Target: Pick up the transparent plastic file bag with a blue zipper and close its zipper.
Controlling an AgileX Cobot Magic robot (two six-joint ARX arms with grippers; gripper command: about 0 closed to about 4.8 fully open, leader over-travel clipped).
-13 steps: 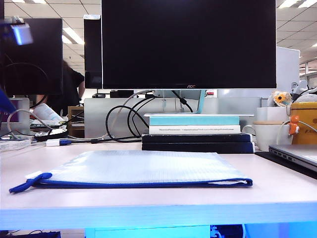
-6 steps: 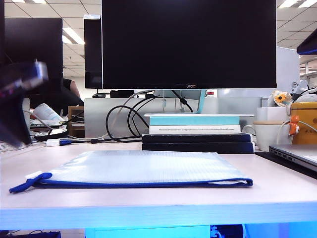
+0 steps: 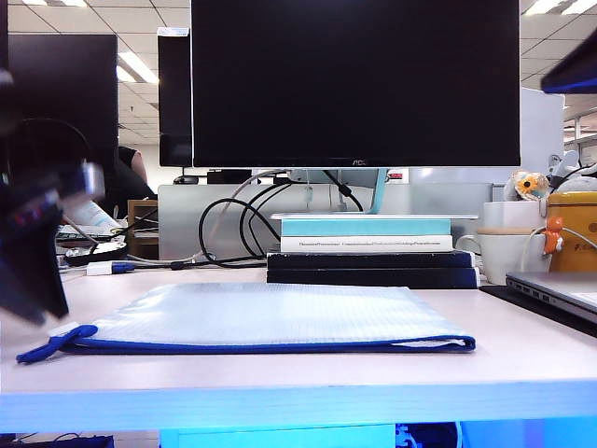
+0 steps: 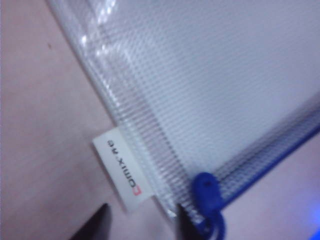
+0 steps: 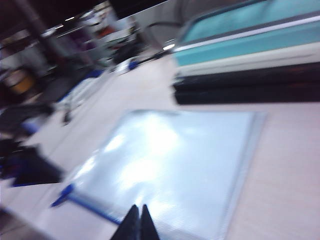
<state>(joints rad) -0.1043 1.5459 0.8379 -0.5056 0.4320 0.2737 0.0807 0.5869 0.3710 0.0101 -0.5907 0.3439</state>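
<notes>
Nothing done yet: translucent grid-textured plastic file bag lies flat on tabletop, blue zipper unpulled. Left gripper w/ jaws parted near pull-tab corner; right gripper clenched, empty, raised off to bag's right.

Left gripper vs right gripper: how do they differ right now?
The left gripper has its fingers apart, over the file bag corner by the white label and zipper pull; the right gripper has its fingers together, higher up, off to the bag's right. Neither holds anything.
</notes>
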